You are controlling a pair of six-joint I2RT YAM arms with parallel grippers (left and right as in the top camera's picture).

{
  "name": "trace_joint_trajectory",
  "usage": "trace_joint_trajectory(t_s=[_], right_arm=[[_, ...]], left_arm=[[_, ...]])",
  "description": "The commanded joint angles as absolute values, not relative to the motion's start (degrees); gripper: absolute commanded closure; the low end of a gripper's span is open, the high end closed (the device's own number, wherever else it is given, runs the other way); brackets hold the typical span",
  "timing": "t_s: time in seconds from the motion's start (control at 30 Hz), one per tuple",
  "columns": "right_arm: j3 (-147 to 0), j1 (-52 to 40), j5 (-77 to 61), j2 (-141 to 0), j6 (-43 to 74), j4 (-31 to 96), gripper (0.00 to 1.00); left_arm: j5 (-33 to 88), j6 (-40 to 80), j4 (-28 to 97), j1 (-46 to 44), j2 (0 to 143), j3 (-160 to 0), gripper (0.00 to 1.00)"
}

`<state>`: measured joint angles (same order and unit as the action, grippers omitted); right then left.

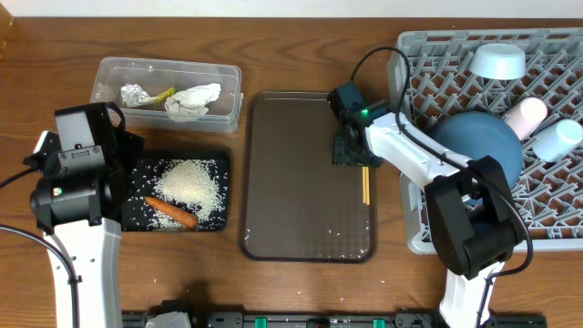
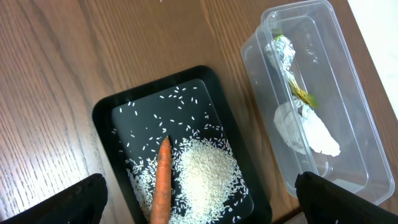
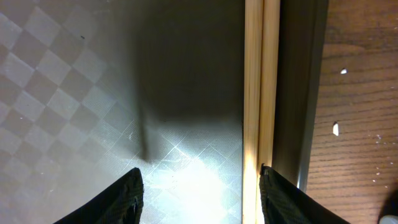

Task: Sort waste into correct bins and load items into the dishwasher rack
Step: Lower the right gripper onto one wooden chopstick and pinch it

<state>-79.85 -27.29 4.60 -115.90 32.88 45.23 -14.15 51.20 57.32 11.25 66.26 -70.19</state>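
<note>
Nearest to us, in the right wrist view, lies the pair of thin wooden chopsticks (image 3: 260,93). They lie side by side and touching, along the inner edge of the large brown plastic serving tray (image 3: 93,74), close against its raised rim. We judge the step in hand to be picking up these chopsticks, which are not yet in the large square grey plastic dishwasher rack (image 1: 414,239).

To do it well, we would shift towards the rim so the sticks sit nearer the middle of the grip. Then we would lower until the tips meet the tray floor and close slowly, so both sticks are caught together. The rim leaves the outer finger little room, and one stick could roll free.

The right pincer (image 3: 202,196) hangs low over them, about half spread and pinching nothing. The sticks pass between its fingers, just beside one finger (image 3: 280,202) and well apart from the other.

Outward, the rack holds the large blue plate (image 1: 478,137), the small light-blue bowl (image 1: 497,62), the pink cup (image 1: 526,114) and the light-blue cup (image 1: 557,138).

Across the wooden surface (image 1: 301,46), the shallow black rectangular tray (image 2: 106,112) carries the loose white rice (image 2: 208,171) and the small orange carrot (image 2: 163,180). The clear plastic rectangular tub (image 2: 348,74) holds the yellow-green wrapper (image 2: 301,94), the crumpled white tissue (image 2: 308,130) and the small foil ball (image 2: 283,48). The left pincer (image 2: 200,202) hovers over the black tray, spread wide and empty.
</note>
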Motion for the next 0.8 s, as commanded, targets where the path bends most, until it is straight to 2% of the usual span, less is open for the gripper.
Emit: trace_joint_trajectory(t_s=[0.0, 0.57, 0.77], right_arm=[[-78.6, -27.4, 5.6, -117.3, 33.8, 44.6, 0.42], [-76.5, -27.5, 4.9, -117.3, 34.7, 42.4, 0.44], [-74.8, -27.5, 4.9, -117.3, 37.3, 41.3, 0.65]], left_arm=[[-15.6, 51.1, 57.6, 11.5, 66.2, -70.3, 0.01], [-15.5, 51.1, 57.6, 11.5, 66.2, -70.3, 0.01], [-15.5, 51.1, 57.6, 11.5, 66.2, -70.3, 0.01]])
